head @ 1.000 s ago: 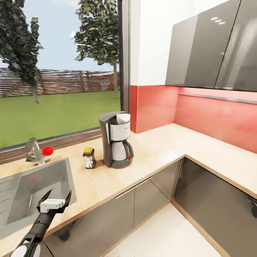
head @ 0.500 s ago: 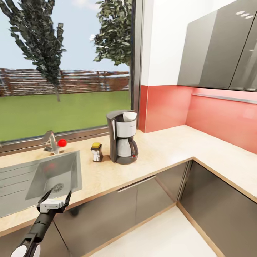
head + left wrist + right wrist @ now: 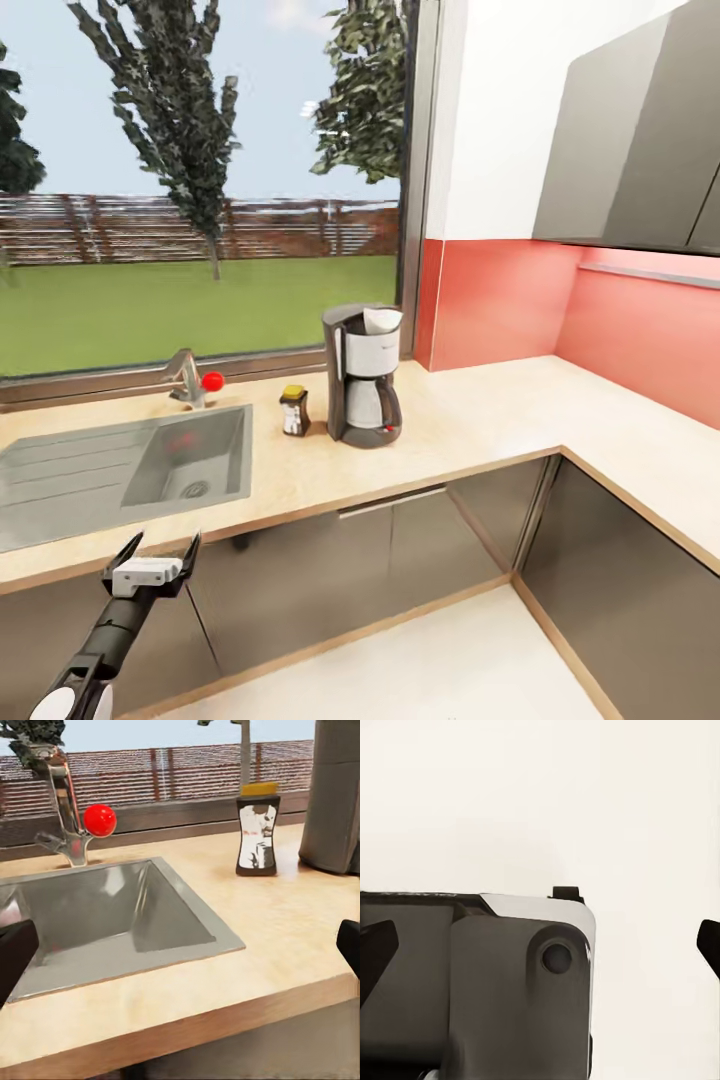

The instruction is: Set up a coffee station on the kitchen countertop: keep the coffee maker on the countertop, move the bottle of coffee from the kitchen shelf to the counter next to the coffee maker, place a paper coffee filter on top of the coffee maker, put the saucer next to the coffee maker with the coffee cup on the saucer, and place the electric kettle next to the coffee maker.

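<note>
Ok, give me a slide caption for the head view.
Coffee maker with bottle of coffee beside it on the countertop; open left gripper hangs below.

Steel sink [image 3: 60, 490], red-knobbed tap [image 3: 190, 377], big window [image 3: 200, 180], grey wall cabinets [image 3: 640, 140].

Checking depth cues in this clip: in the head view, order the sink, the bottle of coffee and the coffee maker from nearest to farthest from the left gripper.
1. Sink, just beyond the left gripper.
2. Bottle of coffee, on the countertop past the sink's right end.
3. Coffee maker, right of the bottle.
</note>
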Controlling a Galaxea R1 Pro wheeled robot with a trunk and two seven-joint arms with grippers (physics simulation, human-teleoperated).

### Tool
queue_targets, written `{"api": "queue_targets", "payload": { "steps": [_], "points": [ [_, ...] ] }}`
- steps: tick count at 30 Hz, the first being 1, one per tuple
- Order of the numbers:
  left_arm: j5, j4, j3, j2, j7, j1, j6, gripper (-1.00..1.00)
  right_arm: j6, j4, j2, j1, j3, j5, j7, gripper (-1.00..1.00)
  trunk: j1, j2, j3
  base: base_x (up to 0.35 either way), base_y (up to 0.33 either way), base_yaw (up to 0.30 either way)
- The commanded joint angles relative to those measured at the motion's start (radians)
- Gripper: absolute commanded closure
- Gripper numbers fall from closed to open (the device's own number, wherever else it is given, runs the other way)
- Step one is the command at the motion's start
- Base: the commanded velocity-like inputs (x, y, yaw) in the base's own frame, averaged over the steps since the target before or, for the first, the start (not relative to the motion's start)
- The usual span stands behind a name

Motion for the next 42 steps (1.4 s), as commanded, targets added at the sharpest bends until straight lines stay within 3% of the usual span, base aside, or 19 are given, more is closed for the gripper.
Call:
{"api": "queue_targets", "payload": {
  "steps": [1,21,28,30,36,40,42],
  "points": [
    [-0.003,0.0,0.002,-0.001,-0.005,-0.001,-0.003,-1.0,-0.004,0.001,-0.001,-0.001,0.008,-0.009,0.003,-1.0,0.0,-0.002,-0.002,-0.23,-0.206,0.271],
    [-0.003,0.009,0.004,0.0,-0.004,-0.001,-0.003,-1.0,-0.003,0.001,0.001,-0.001,0.008,-0.009,0.003,-1.0,0.0,-0.002,-0.002,-0.223,-0.158,0.27],
    [-0.003,0.024,0.022,-0.001,-0.004,0.055,-0.002,-1.0,-0.002,0.0,0.001,-0.001,0.008,-0.009,0.003,-1.0,0.0,-0.002,-0.002,-0.014,-0.007,0.182],
    [-0.003,0.057,0.025,-0.001,-0.006,0.064,-0.003,-1.0,-0.002,0.0,0.001,-0.001,0.007,-0.009,0.003,-1.0,0.0,-0.002,-0.002,-0.002,-0.001,0.036],
    [-0.013,0.292,0.032,0.01,0.003,0.087,0.0,-1.0,0.0,-0.002,0.005,-0.001,0.01,-0.008,0.005,-1.0,0.0,-0.002,-0.002,-0.001,0.0,0.009],
    [-0.016,0.442,0.058,0.026,0.058,0.129,0.001,-1.0,0.0,-0.003,0.007,-0.001,0.011,-0.007,0.005,-1.0,0.0,-0.002,-0.002,0.0,0.0,0.0],
    [-0.017,0.533,0.069,0.049,0.099,0.145,0.0,-1.0,0.0,-0.004,0.007,-0.001,0.011,-0.006,0.005,-1.0,0.0,-0.002,-0.002,0.0,0.0,0.0]
  ]
}}
